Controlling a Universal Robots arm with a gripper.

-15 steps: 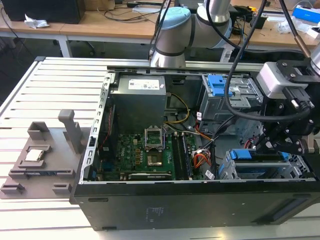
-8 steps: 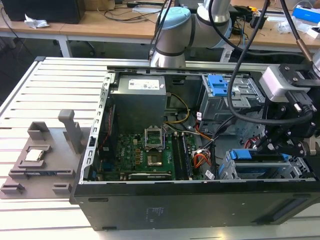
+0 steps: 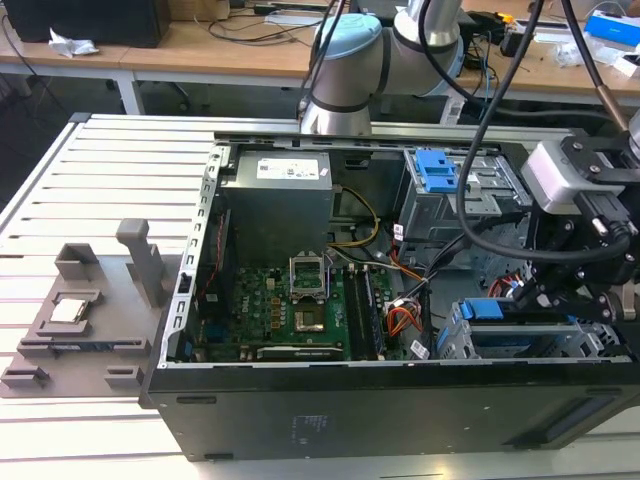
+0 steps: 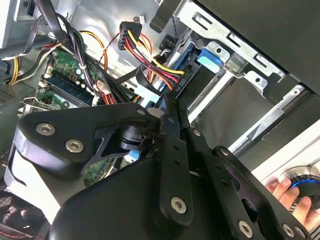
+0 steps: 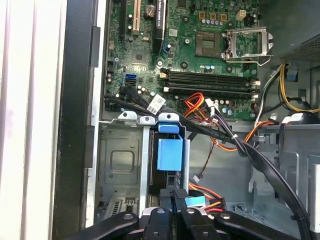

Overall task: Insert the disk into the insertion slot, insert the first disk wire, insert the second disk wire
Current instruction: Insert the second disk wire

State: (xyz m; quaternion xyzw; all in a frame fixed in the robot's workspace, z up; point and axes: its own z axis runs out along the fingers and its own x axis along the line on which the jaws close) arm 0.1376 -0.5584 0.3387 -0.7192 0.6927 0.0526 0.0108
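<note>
— Count it out for me.

— One gripper (image 5: 172, 197), one disk (image 5: 169, 152), and two drive cages in the open computer case (image 3: 300, 420). The low cage is the insertion slot (image 5: 120, 160). The taller cage (image 3: 470, 195) lies well beyond the gripper and has one ribbed blue latch (image 3: 438, 170). There is also one motherboard (image 5: 200, 50).

— Where is the disk?

— It sits in the insertion slot, straight ahead of the gripper's tips and close to them. Its bright blue carrier handle faces the gripper.

— How does it look?

— From here it is mostly that blue plastic, with a dark edge beside it. The grey body and the label are hidden inside the perforated metal.

— And the gripper itself?

— Its fingers (image 4: 175, 150) are drawn narrow, almost together. What is pinched between them is hard to make out.

— Any wires?

— In the second wrist view a black connector (image 4: 181, 82) with red, yellow and black leads lies just past the tips. I cannot tell whether it is seated in the disk.

— Anything cut off?

— A person's hand (image 4: 282, 192) shows at the picture's edge, behind the gripper.
</note>
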